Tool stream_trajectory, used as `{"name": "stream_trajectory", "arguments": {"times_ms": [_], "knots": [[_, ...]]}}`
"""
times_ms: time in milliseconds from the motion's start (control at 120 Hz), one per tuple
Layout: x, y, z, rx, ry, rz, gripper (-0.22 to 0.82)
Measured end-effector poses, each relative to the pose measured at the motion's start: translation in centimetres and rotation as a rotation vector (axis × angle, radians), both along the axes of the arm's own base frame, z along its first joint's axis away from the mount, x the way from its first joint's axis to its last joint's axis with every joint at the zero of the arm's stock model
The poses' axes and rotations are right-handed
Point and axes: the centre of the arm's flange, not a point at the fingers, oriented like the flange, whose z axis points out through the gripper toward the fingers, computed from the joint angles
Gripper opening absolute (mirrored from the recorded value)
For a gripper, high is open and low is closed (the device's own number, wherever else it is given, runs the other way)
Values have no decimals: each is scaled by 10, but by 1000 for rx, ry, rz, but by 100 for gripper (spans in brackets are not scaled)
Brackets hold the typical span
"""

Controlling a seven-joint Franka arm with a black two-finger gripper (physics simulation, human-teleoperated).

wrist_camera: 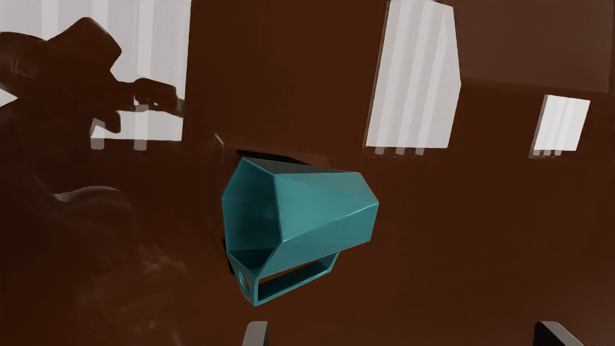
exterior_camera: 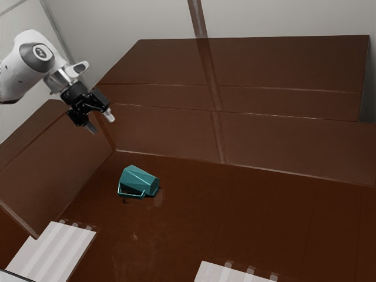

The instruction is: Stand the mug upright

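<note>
Teal mug [exterior_camera: 139, 181], lying on its side on a glossy brown desk [exterior_camera: 264, 235], left of centre and a little below the middle of the exterior view. Your black tool [exterior_camera: 101, 122] hangs in the upper left of that view, raised above the desk. From it, the mug lies down and somewhat toward the exterior view's right, well apart.

In the wrist view, the fingertips stand wide apart with nothing between them. The mug lies beyond them, nearer the line of one fingertip than the middle of the gap: its open mouth is on that fingertip's side, its narrower base toward the middle. The handle [wrist_camera: 295, 285] is on the side facing your fingertips.

The mug's long axis runs roughly along the line joining the two fingertips. Closing at this angle would probably press on mouth and base; for a hold across the body, you would likely need to turn the tool about a quarter turn, centre it over the mug and come down, minding the handle.
</note>
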Motion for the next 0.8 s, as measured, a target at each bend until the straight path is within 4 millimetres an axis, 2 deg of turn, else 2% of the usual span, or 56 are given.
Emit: {"name": "stream_trajectory", "arguments": {"times_ms": [150,217,467,658,800], "knots": [[10,9,-48,-93,-11,-9,60],[6,7,-72,-132,-8,-9,60],[2,5,-138,-212,-6,-1,60],[-11,15,-168,-268,-19,47,60],[-20,12,-188,-327,-46,100,60]]}}
